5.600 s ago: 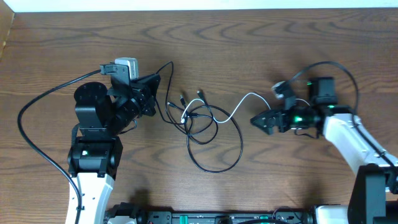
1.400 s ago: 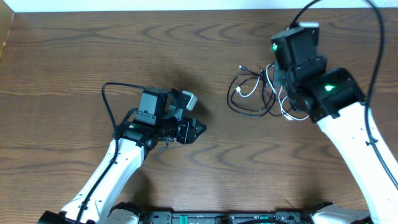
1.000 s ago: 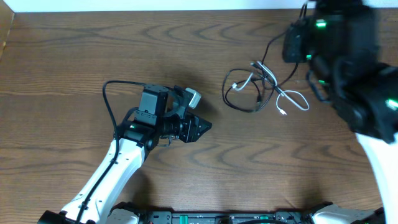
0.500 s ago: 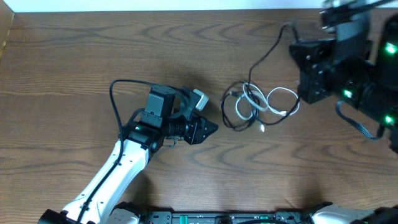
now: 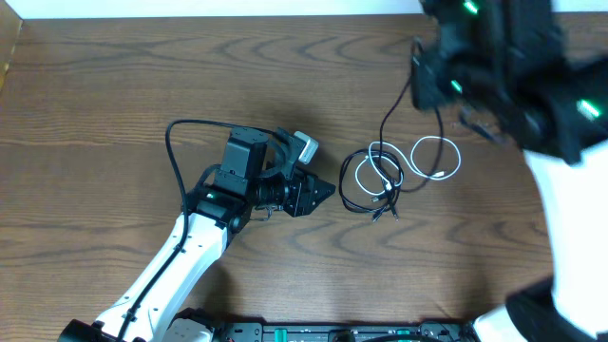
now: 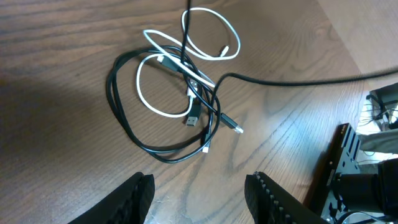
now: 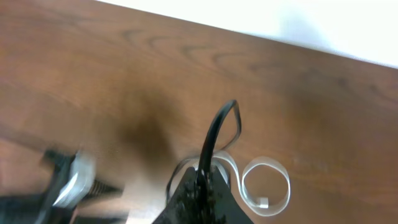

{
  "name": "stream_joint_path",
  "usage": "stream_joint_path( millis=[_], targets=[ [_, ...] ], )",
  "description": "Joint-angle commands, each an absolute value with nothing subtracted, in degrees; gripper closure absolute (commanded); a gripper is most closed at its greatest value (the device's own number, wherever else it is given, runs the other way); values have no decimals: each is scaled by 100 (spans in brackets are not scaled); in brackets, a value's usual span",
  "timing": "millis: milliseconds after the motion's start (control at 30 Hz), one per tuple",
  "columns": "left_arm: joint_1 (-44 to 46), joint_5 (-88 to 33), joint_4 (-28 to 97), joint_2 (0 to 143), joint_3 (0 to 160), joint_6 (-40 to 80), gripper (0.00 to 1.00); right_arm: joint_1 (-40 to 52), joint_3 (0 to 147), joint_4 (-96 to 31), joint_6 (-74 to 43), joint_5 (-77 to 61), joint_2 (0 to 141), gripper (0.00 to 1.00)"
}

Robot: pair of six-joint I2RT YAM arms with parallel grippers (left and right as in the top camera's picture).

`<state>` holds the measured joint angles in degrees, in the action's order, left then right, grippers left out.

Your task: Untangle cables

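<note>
The cables (image 5: 378, 180) lie in a loose tangle on the table's middle right: thin black cords wound with a white one (image 5: 439, 157) that loops out to the right. In the left wrist view the tangle (image 6: 180, 93) lies just ahead of my left gripper (image 6: 202, 208), which is open and empty, its fingers (image 6: 134, 199) well above bare wood. One black cord (image 5: 394, 104) rises from the tangle to my right arm (image 5: 503, 66), held high and blurred. In the right wrist view my right gripper (image 7: 202, 186) is shut on that black cord (image 7: 214, 134), and the white loop (image 7: 267, 185) lies below.
Dark wooden table (image 5: 142, 85) with a white wall strip along the far edge (image 5: 190, 8). A thick black robot cable (image 5: 176, 142) arches beside the left arm. A black frame runs along the table's front edge (image 5: 332, 332).
My right arm has swung about overhead, holding the black cord. The tangle has slid right and slightly toward the far edge. The left gripper has edged right, now half open.
</note>
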<state>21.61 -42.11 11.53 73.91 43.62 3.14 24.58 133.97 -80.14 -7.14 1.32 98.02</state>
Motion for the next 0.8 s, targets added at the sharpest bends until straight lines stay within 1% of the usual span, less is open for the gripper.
stream_joint_path(
  millis=[0, 100, 233, 300, 500, 533, 567, 600, 667, 700, 767],
  targets=[
    [2174, -4289, 1153, 7411, 4344, 395, 48, 2362, 13338, -7400, -252, 185, 10337, 99],
    [2174, -4289, 1168, 7411, 4344, 392, 48, 2359, 13338, -6565, -141, 176, 10746, 99],
    [2171, -4270, 1166, 7411, 4344, 373, 48, 2285, 13338, -5937, -475, 143, 11268, 99],
    [2167, -4171, 1166, 7411, 4344, 368, 48, 2268, 13338, -5896, -506, -137, 11531, 99],
    [2167, -4112, 1168, 7411, 4344, 368, 48, 2279, 13338, -6289, -429, -478, 12173, 99],
    [2167, -4112, 1168, 7411, 4344, 368, 48, 2276, 13338, -6335, -281, -766, 12221, 96],
    [2167, -4112, 1166, 7411, 4344, 368, 48, 2268, 13338, -6357, -86, -1083, 12245, 78],
    [2167, -4112, 1168, 7411, 4344, 368, 48, 2255, 13338, -6381, 202, -1522, 12250, 37],
    [2167, -4112, 1168, 7411, 4344, 368, 48, 2250, 13360, -6455, 639, -2233, 12213, 1],
    [2167, -4115, 1168, 7411, 4344, 368, 48, 2252, 13378, -6475, 696, -2359, 12195, 1],
    [2167, -4112, 1194, 7411, 4344, 368, 48, 2250, 13393, -6495, 517, -2014, 12090, 1]
  ],
)
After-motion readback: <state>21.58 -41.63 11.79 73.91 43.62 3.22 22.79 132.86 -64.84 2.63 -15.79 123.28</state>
